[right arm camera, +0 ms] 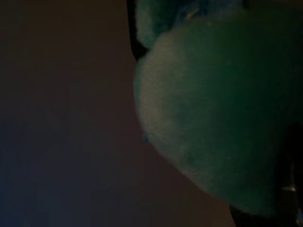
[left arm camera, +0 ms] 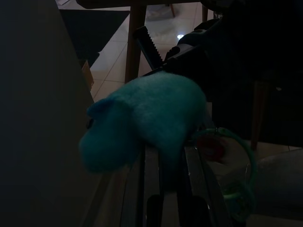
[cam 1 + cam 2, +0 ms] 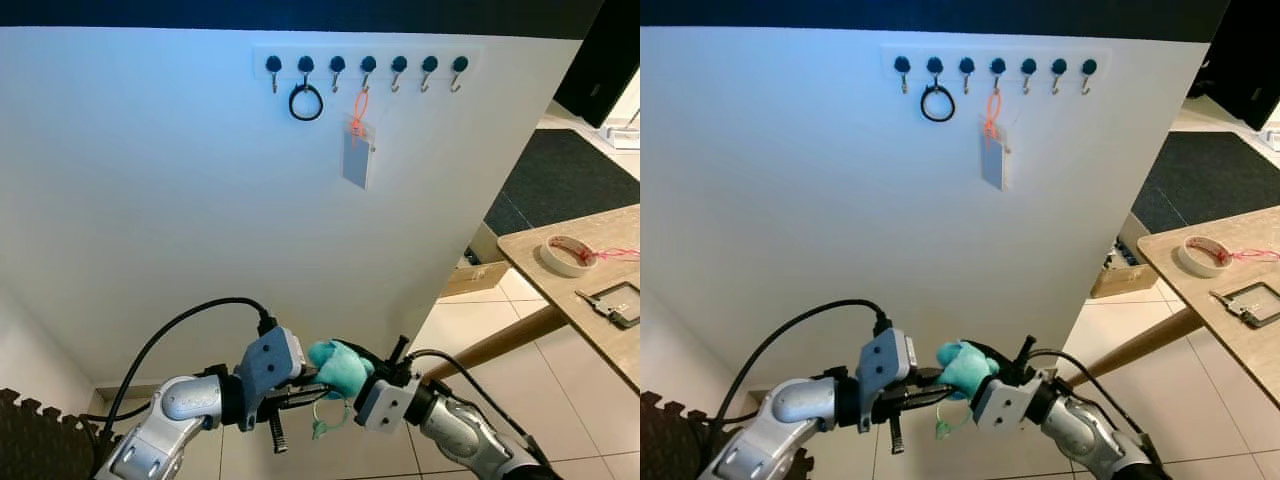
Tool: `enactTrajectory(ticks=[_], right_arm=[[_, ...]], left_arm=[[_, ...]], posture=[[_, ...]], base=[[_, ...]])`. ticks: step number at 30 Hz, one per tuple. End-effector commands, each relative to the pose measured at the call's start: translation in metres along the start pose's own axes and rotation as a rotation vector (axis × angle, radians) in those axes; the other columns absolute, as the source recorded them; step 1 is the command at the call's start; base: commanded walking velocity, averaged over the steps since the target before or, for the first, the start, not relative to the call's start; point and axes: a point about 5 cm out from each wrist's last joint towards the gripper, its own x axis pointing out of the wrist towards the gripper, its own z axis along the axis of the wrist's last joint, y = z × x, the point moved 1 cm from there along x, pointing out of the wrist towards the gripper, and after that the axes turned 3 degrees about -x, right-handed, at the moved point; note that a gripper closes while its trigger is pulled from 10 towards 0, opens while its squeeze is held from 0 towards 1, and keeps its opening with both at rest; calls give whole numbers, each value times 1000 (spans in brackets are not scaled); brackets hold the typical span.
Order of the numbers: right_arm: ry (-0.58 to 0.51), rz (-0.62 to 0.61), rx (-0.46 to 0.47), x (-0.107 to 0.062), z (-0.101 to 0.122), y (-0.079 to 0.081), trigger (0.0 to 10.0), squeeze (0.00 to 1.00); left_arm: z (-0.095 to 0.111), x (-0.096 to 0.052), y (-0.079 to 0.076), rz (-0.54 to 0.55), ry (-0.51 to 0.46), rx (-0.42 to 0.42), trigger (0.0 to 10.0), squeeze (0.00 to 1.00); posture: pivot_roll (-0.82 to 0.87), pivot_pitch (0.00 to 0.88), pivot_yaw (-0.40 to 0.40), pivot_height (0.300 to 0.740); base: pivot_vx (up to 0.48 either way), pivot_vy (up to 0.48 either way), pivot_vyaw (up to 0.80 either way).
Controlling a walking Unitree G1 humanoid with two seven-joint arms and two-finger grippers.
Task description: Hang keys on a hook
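Keys (image 3: 338, 368): fluffy teal plush, green ring.

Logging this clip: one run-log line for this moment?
phase: pre-hang | teal plush keychain between left gripper, right gripper | hook rack: black ring, tag hung

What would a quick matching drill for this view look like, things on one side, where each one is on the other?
Things:
1. black ring
2. card on an orange strap
3. roll of tape
4. teal plush keychain

Places:
A. between the left tool and right tool
B. on the wooden table
C. second hook from the left
D. fourth hook from the left

Pairs: 1-C, 2-D, 3-B, 4-A
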Motion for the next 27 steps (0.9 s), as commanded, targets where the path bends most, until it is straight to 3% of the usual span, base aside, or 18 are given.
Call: enactTrajectory(ticks=[1, 2, 3, 4, 18, 19, 27], right_arm=[[-53, 66, 17, 5, 9, 15, 0, 0], [-52, 66, 19, 5, 9, 15, 0, 0], [-52, 66, 19, 5, 9, 15, 0, 0], [-51, 65, 21, 5, 9, 15, 0, 0], [-54, 63, 38, 5, 9, 11, 0, 0], [-48, 52, 44, 4, 9, 10, 0, 0], [-22, 25, 61, -2, 5, 8, 0, 0]], left_arm=[[5, 7, -7, -36, -18, 17, 10000, 8], [4, 8, -7, -37, -17, 17, 10000, 353], [4, 8, -7, -37, -17, 17, 10000, 353], [5, 8, -7, -37, -17, 18, 10000, 1000], [2, 8, 3, 12, -1, 58, 10000, 1000], [-1, 5, 7, 28, 17, 67, 10000, 0], [-11, -8, 21, 79, 84, 82, 10000, 0]], posture=[[63, 67, -26, 740], [61, 64, -30, 740], [61, 64, -30, 740], [61, 62, -33, 740], [30, 77, -30, 740], [26, 78, -26, 740], [19, 83, -32, 740]], base=[[0, 0, 0], [0, 0, 0], [0, 0, 0], [0, 0, 0], [0, 0, 0], [0, 0, 0], [0, 0, 0]])
